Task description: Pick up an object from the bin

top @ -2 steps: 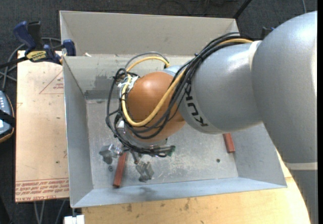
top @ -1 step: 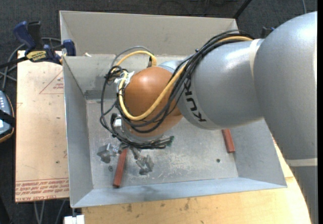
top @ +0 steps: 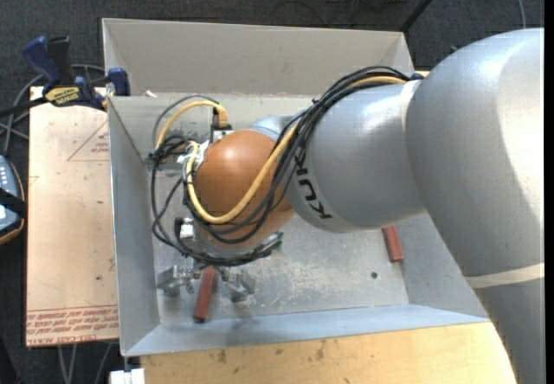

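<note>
Grey arm (top: 415,157) with tool (top: 206,283) spread astride reddish-brown stick (top: 203,299); stick's long axis runs near-to-far.

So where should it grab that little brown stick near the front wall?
Across its middle, from straight above. The brown stick lies flat in the bin, long and thin, so the gripper should probably pinch its two long sides.

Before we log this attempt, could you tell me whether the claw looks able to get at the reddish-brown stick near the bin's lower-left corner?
Probably yes: the claw sits right over the reddish-brown stick, fingers open on either side, with nothing else lying close by.
</note>
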Motion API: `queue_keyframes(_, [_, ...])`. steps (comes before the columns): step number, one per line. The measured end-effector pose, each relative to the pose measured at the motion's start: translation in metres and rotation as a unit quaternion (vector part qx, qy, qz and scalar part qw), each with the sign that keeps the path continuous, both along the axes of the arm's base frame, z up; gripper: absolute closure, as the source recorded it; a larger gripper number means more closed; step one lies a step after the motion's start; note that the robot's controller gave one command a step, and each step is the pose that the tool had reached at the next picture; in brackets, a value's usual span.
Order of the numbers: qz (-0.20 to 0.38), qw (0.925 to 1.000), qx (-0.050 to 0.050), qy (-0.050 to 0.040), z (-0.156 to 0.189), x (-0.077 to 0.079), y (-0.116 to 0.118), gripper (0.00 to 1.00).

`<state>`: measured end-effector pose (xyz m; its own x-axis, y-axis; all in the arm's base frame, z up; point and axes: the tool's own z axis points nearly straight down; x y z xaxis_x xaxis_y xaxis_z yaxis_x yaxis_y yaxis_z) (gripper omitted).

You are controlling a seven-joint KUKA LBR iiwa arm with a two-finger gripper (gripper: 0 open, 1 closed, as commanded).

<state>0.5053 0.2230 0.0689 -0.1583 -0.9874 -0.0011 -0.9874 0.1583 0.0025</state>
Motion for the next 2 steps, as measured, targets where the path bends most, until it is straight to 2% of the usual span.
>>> queue_keyframes(1, [-0.002,1.0,0.001,-0.0007,-0.0001,-0.0001,0.0009,0.0])
queue_keyframes(2, [-0.002,1.0,0.001,-0.0013,0.0004,0.0004,0.0011,1.0])
